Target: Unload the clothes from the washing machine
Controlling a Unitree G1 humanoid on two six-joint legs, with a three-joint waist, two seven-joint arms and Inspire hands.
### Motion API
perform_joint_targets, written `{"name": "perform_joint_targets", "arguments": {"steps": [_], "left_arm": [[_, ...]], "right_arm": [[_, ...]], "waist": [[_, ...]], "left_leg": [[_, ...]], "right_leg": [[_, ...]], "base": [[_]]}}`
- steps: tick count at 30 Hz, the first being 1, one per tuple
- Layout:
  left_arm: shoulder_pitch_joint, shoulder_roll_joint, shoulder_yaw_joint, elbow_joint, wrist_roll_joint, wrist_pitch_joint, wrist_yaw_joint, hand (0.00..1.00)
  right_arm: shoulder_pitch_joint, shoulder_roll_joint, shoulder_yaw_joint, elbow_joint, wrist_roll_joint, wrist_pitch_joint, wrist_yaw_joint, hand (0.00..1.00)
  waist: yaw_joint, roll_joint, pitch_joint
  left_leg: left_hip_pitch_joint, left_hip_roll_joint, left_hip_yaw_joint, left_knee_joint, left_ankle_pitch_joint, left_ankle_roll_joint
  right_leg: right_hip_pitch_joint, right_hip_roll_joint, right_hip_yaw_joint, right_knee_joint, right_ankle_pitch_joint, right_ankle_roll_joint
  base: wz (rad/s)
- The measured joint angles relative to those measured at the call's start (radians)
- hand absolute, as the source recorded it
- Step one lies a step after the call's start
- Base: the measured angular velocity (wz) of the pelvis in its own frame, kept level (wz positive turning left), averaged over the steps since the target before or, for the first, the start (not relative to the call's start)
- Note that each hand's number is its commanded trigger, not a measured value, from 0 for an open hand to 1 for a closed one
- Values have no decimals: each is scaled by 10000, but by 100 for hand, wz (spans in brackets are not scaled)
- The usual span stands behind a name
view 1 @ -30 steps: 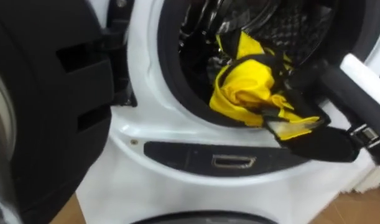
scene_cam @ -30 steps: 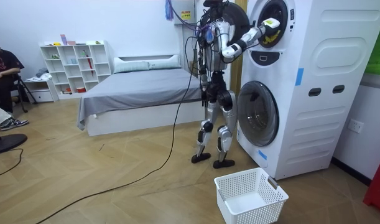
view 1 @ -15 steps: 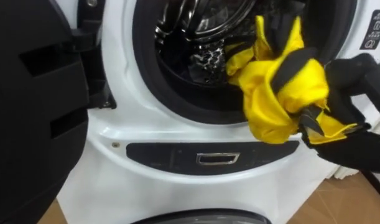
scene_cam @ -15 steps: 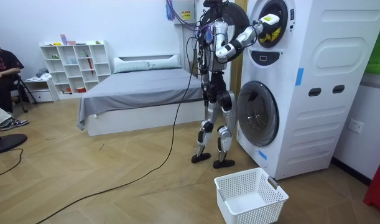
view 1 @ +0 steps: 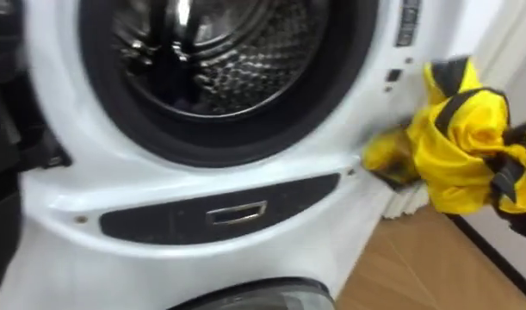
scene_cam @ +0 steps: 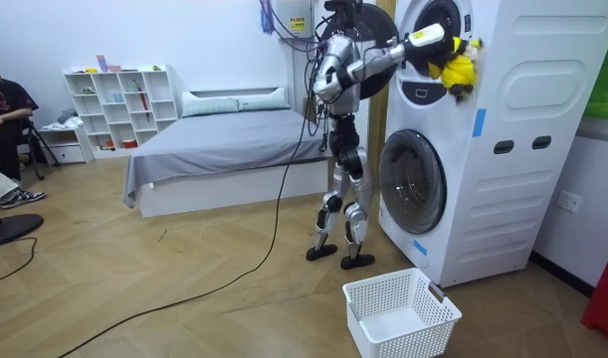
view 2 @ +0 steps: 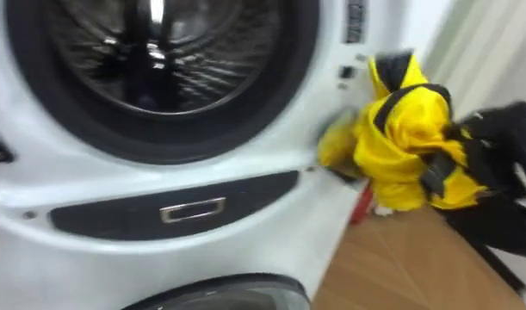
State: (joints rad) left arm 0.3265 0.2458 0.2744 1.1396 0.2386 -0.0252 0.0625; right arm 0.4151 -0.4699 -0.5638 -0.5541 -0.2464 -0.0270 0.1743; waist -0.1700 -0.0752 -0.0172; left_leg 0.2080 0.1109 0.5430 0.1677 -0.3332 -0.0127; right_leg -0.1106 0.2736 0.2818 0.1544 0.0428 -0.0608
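Right hand (view 2: 493, 145): fingers curled tight into a bunched yellow cloth garment with black trim (view 2: 400, 129). Firm hold, nothing else in it. The wad sits on the palm and a loose tail droops off its left side.

Garment is now fully outside the white front-loading washing machine (view 1: 323, 245), in the air just beyond the right edge of the round door opening, level with its lower rim. Room view: I'm standing at the stacked machines with the arm stretched across the upper one's front and the yellow bundle hanging off the hand.

Handling, my read:
- light, soft and limp, with no shape of its own
- fabric looks smooth, so it could slide through a loose grip
- best hold is the thick bunched middle, as now; holding the trim or a corner would let it unfurl and snag
- not fragile

Versus half a second ago: the bundle was at the lower right rim of the opening; it has since cleared the rim and swung right. My head turned with it, so the whole view shifted too.

Steel drum (view 1: 232, 52): looks empty.

White slatted plastic laundry basket (scene_cam: 375, 328) is on the floor by the lower machine's front corner, likely the drop point.
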Motion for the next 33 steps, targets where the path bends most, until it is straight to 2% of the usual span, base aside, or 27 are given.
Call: {"name": "perform_joint_targets", "arguments": {"steps": [1, 2, 3, 4, 5, 6, 7, 8, 10, 13, 18, 21, 23, 25, 28, 30, 32, 33], "left_arm": [[20, 30, 24, 16, 155, 36, 38, 0], [28, 21, 21, 26, 258, 63, 72, 0], [21, -30, 7, 33, 393, 119, 95, 0], [15, 12, -6, 46, 380, 187, 101, 0], [-11, 2, -20, 54, 372, 241, 101, 0], [-15, 5, -20, 77, 367, 278, 83, 0], [-56, 13, -16, 222, 370, 311, 82, 0], [-88, 3, -18, 281, 378, 332, 74, 0], [-130, -4, -37, 287, 369, 336, 53, 0], [-238, 183, -139, 184, 306, 338, 84, 0], [-302, 235, -336, 199, 306, 461, 110, 0], [-311, 431, -619, 205, 288, 521, 113, 0], [-403, 477, -660, 203, 293, 686, 97, 0], [-608, 562, -1061, 206, 289, 890, 17, 0], [-902, 561, -1469, 186, 284, 899, -17, 0], [-1028, 558, -1791, 188, 275, 899, -41, 0], [-1073, 537, -2034, 206, 261, 917, -65, 0], [-1120, 518, -2187, 206, 141, 923, -62, 0]], "right_arm": [[26, -3, -102, 164, -223, 86, -139, 100], [66, 0, -189, 251, -266, 93, -238, 100], [141, 0, -389, 355, -429, 229, -475, 100], [205, 36, -437, 410, -734, 367, -689, 100], [221, 38, -436, 414, -866, 449, -727, 100], [238, 38, -395, 432, -1115, 490, -722, 100], [306, 39, -389, 435, -1174, 464, -711, 100], [340, 39, -395, 452, -1172, 446, -711, 100], [426, 40, -401, 729, -1168, 431, -706, 100], [718, 51, -427, 851, -1151, 519, -676, 100], [755, 52, -432, 825, -1147, 569, -587, 100], [611, 51, -387, 804, -947, 892, -288, 100], [262, 49, -315, 806, -697, 1071, -116, 100], [-274, 48, 241, 831, -654, 1324, -31, 100], [-740, 49, 1171, 991, -660, 1419, 296, 100], [-1129, 49, 1737, 1134, -642, 1498, 550, 100], [-1573, 47, 2270, 1601, -791, 1494, 661, 100], [-1822, 47, 2465, 2057, -859, 1495, 744, 100]], "waist": [[-58, 62, 70], [-214, 41, 79], [-423, -98, 42], [-582, -261, 12], [-585, -228, 33], [-519, -181, 50], [-541, -183, 55], [-588, -178, 85], [-735, -257, 144], [-1021, -324, 167], [-1076, -339, 160], [-1042, -313, 163], [-1042, -249, 192], [-942, -169, 230], [-687, -66, 247], [-628, 43, 300], [-437, 204, 248], [-414, 295, 249]], "left_leg": [[-65, 138, 360, 106, -17, -82], [-83, 177, 467, 201, -55, -150], [-61, 165, 620, 434, -199, -290], [-17, 117, 591, 741, -310, -359], [-23, 114, 549, 784, -325, -320], [11, 177, 204, 650, -175, -329], [12, 202, -127, 513, 29, -392], [-2, 207, -307, 458, 102, -433], [2, 211, -315, 383, 245, -449], [5, 268, -195, 348, 250, -464], [149, 295, 63, 343, 246, -470], [141, 299, 63, 392, 246, -470], [133, 298, 70, 405, 246, -471], [135, 275, 70, 370, 246, -470], [-64, 231, 55, 372, 245, -470], [-235, 218, 39, 376, 244, -468], [-427, 195, 46, 386, 245, -468], [-554, 177, 6, 406, 244, -468]], "right_leg": [[-491, -251, -851, 1101, -543, -201], [-715, -584, -1245, 1928, -1083, -266], [-1022, -1261, -1316, 3045, -2134, 42], [-1063, -1203, -936, 3178, -2567, 161], [-988, -1093, -837, 3054, -2544, 180], [-726, -817, -515, 2577, -2222, -1], [-539, -664, -232, 2102, -1829, -224], [-419, -619, -139, 1856, -1697, -255], [-255, -509, 52, 1357, -1344, -323], [-260, -365, 213, 1164, -1180, -336], [-110, -206, 655, 933, -1077, -323], [-96, -188, 752, 922, -1065, -322], [-98, -191, 759, 922, -1058, -313], [-121, -190, 765, 921, -1054, -306], [-377, -186, 767, 1037, -1047, -294], [-533, -214, 742, 1051, -1032, -273], [-750, -219, 765, 1107, -1022, -258], [-918, -227, 757, 1213, -1022, -257]], "base": [[-48], [-19], [-7], [-17], [-55], [-79], [-81], [-67], [-52], [-30], [-27], [-12], [-2], [0], [-5], [2], [-2], [8]]}}
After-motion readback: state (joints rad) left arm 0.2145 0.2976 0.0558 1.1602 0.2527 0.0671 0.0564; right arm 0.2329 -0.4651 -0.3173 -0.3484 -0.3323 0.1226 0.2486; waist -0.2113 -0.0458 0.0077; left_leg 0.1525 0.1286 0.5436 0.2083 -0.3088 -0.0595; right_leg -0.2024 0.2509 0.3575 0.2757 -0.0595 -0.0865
